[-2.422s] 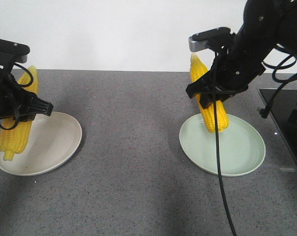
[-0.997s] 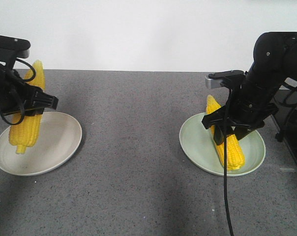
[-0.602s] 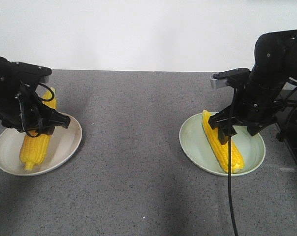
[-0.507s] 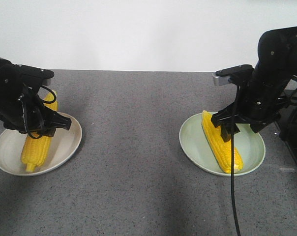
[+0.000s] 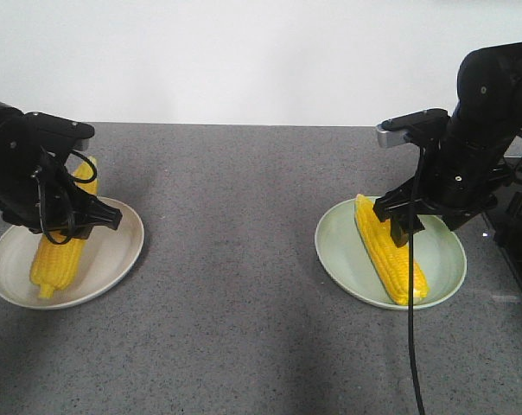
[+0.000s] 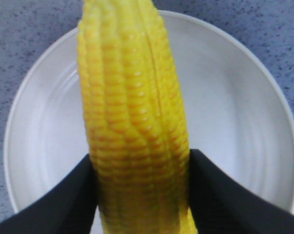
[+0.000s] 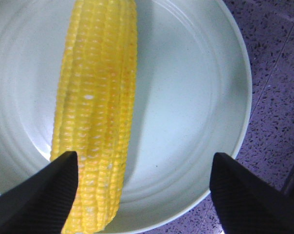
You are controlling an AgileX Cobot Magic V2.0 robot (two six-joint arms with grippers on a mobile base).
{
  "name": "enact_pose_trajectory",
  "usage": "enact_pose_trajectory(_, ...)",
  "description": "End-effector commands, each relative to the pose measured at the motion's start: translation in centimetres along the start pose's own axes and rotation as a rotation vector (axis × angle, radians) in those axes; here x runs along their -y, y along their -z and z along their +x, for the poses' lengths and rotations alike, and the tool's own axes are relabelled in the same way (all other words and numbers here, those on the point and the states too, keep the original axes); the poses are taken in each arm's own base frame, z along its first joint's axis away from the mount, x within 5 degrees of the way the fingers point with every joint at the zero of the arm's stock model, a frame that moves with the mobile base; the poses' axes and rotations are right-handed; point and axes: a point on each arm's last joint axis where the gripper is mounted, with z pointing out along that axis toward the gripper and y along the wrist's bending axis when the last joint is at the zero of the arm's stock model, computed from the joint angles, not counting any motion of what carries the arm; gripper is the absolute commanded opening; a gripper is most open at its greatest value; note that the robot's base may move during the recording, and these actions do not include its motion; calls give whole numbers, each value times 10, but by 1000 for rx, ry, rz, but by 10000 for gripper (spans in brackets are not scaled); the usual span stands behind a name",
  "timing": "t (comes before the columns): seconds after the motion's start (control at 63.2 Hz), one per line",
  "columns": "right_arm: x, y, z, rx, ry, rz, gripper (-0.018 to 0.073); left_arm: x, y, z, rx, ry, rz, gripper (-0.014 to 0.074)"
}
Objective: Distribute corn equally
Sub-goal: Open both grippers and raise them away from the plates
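Front-facing view: left gripper [image 5: 60,226] clamps one corn cob [image 6: 135,122] over the cream plate [image 5: 105,251], frame left; right gripper [image 7: 142,187] spread wide above second cob [image 7: 96,112], lying on the green plate [image 5: 438,259], frame right.

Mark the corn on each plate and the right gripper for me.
Left corn [image 6: 132,122]: left wrist view, mid-cob between the fingers.
Right corn [image 7: 96,112]: right wrist view, middle of the cob, on the green plate.
Right gripper [image 7: 142,185]: right wrist view, midway between the spread fingertips.
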Motion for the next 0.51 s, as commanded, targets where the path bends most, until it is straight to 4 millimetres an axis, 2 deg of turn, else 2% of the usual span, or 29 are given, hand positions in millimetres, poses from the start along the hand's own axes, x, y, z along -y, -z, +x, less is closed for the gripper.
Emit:
enact_pose_trajectory(0.0, 3, 24, 6, 35, -1, 21, 546, -7, 22, -7, 88, -11, -32, 386)
enact_pose_trajectory(0.19, 4, 32, 6, 78, -6, 27, 542, -8, 22, -6, 79, -18, -45, 501)
enact_pose_trajectory(0.491, 4, 58, 11, 190, -12, 38, 542, -8, 23, -5, 62, -16, -48, 505)
